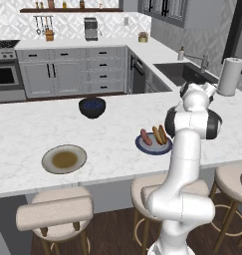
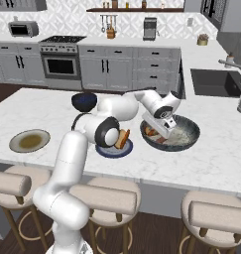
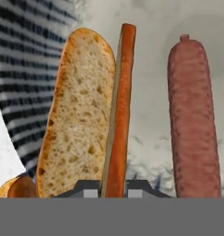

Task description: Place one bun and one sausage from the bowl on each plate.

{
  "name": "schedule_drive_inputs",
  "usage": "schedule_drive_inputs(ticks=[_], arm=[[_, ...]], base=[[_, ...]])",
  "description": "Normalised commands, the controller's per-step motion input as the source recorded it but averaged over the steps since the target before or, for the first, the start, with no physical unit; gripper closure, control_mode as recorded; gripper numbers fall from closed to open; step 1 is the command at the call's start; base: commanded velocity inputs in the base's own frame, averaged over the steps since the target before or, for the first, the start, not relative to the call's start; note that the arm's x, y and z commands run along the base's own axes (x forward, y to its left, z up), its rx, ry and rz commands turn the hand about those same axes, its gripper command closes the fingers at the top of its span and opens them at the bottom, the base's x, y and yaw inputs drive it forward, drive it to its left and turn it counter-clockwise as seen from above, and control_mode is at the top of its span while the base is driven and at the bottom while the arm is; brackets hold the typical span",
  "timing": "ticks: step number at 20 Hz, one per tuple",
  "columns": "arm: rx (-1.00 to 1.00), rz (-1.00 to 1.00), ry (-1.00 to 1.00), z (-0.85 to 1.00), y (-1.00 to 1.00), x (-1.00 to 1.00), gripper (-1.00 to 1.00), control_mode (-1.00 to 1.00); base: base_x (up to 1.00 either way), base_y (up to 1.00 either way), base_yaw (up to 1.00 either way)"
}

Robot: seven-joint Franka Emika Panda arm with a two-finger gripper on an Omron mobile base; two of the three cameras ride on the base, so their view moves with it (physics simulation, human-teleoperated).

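The marble counter [image 2: 211,163] carries everything, and I take the wide grey bowl [image 2: 187,133] on it as my mark. The beige-grey plate [image 1: 64,159] lies well apart from the bowl to its left and is bare, so its half of the job is not yet done. The blue plate [image 1: 153,147] sits just beside the bowl on that same side and already holds a sausage and a bun, so I judge that half finished. The deep dark-blue bowl [image 1: 92,107] stands to the left of the grey bowl and farther back, off the straight line to the beige plate. Inside the grey bowl lie the last bun [image 3: 76,115], split open with one half turned edge-on, and beside it, not touching, the last sausage [image 3: 194,120]. My gripper [image 3: 112,189] is down in the bowl with a fingertip on each side of that edge-on half. Whether it is pinching the bun or merely straddling it I cannot tell. The bowl's rim is low, so a short lift should clear it. The way left to the beige plate passes over the loaded blue plate, and I should carry high there. The beige plate is near the counter's front edge, with stools below.
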Motion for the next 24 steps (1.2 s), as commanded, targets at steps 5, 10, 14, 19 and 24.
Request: schedule_drive_inputs(ticks=[5, 10, 14, 19, 24], arm=[[0.00, 0.00, 0.00, 0.12, 0.00, -0.07, 1.00, -1.00], [0.00, 0.00, -0.01, 0.75, 0.01, -0.45, 1.00, -1.00], [-0.01, 0.03, 0.00, 0.70, 0.52, -0.88, 1.00, -1.00], [-0.08, 0.13, 0.00, 0.26, 1.00, -0.97, 1.00, -1.00], [-0.03, 0.15, -0.01, 0.53, 1.00, -0.45, 1.00, -1.00]], base=[[0.00, 0.00, 0.00], [0.00, 0.00, 0.00], [0.00, 0.00, 0.00], [0.00, 0.00, 0.00], [0.00, 0.00, 0.00]])
